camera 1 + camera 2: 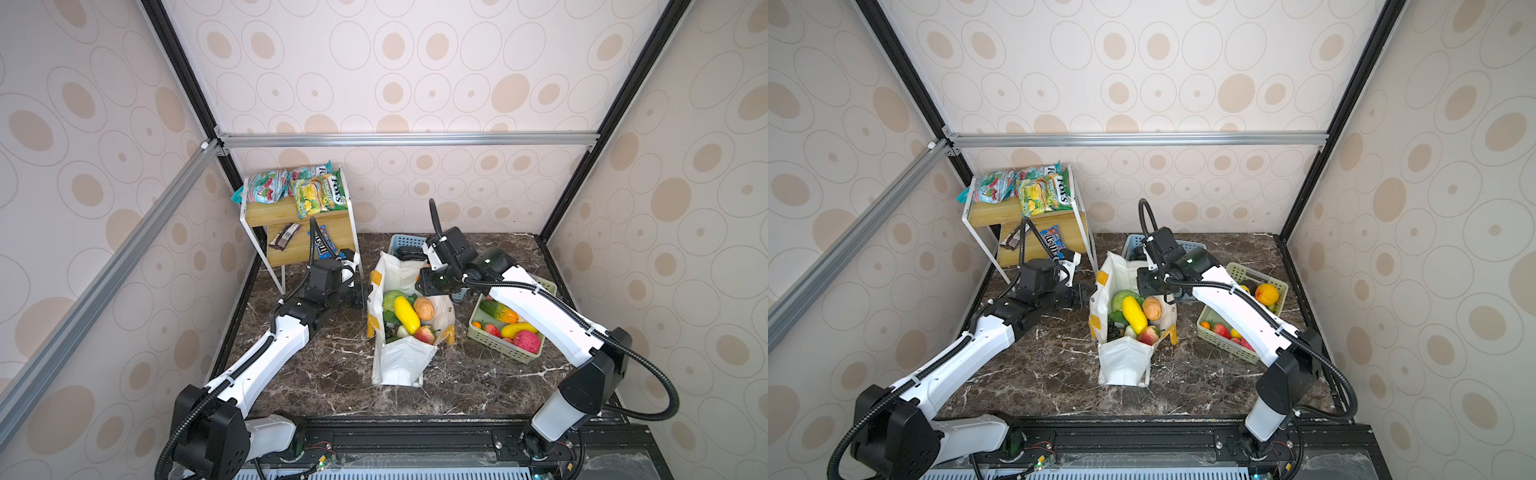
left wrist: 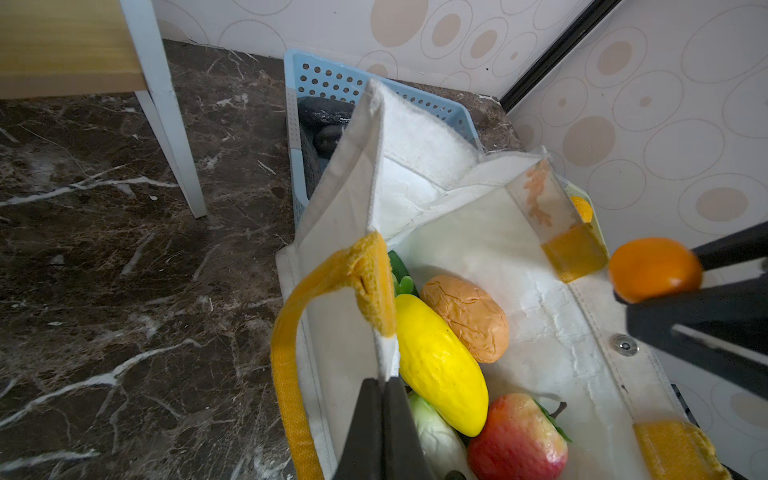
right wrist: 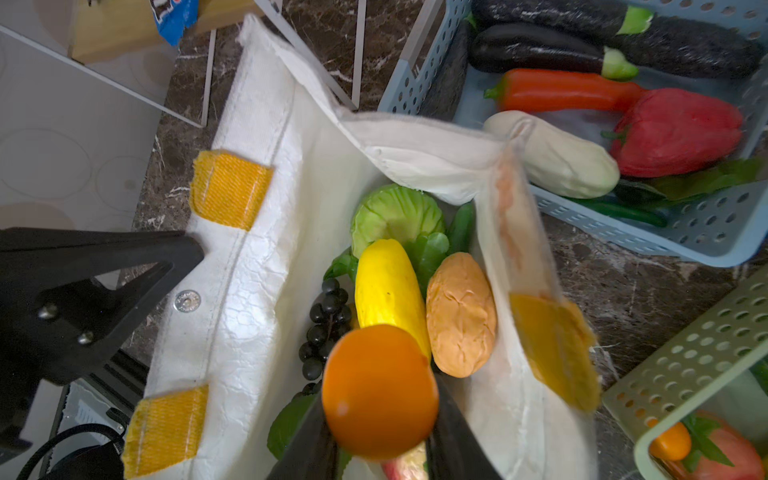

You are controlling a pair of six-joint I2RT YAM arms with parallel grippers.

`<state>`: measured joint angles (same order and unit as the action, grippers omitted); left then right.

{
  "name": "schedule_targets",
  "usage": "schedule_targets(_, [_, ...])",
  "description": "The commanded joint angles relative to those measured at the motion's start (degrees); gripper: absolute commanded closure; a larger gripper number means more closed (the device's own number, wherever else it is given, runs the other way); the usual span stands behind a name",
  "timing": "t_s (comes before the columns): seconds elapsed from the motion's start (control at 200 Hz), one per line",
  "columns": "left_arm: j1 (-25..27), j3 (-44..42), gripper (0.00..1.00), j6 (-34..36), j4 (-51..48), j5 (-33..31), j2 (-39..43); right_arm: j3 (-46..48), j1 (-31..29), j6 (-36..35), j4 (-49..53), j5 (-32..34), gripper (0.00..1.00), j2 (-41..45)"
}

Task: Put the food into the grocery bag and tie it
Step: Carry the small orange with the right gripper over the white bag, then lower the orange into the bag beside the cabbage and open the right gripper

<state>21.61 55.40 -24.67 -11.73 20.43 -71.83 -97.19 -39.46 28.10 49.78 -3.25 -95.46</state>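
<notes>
Top views, left to right. At ten o'clock of the table [image 1: 316, 374] we see a shelf [image 1: 266, 216], with snack packets [image 1: 299, 187] on its upper board and the blue M&M's packet [image 1: 1054, 243] on the lower one, not in the bag. The left gripper [image 2: 383, 384] sits at nine o'clock of the bag [image 1: 403, 361], fingers pressed together. They pinch the bag's white rim just beside where the yellow strap [image 2: 286, 340] is sewn on. The bag stands upright near the table's middle, mouth open. Inside we count a green cabbage [image 1: 391, 300] at eleven o'clock and a yellow fruit [image 1: 406, 314] across the middle. A brown-orange round one [image 1: 424, 308] touches the yellow fruit at two o'clock. Dark grapes [image 3: 328, 320] are at eight o'clock and a red-yellow apple [image 1: 424, 334] at five. The right gripper [image 3: 379, 401] hangs over the bag's mouth at about one o'clock, clamped on an orange [image 3: 380, 386] held above the food. Both top views hide the orange under the wrist. The blue basket [image 1: 398, 241] is at twelve o'clock of the bag, right against it, with dark eggplants [image 3: 582, 45] inside. The green basket [image 1: 498, 347] is at three o'clock, apart from the bag, with more fruit in it, partly under the right arm.
</notes>
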Motion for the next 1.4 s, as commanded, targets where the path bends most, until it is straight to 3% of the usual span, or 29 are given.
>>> schedule_targets(0.0, [-0.4,1.7,1.0,0.2,0.2,-0.2,0.3,-1.9,-1.3,0.8,-0.4,-0.6,0.65,-2.0])
schedule_targets(0.505, [-0.5,-0.1,1.0,0.1,0.9,0.1,1.6,-1.4,-5.5,1.4,-4.7,2.5,0.65,-10.4])
schedule_targets(1.39, [-0.4,-3.9,1.0,-2.0,1.6,-0.2,5.6,5.3,-6.7,6.5,-18.7,4.9,0.65,-17.4])
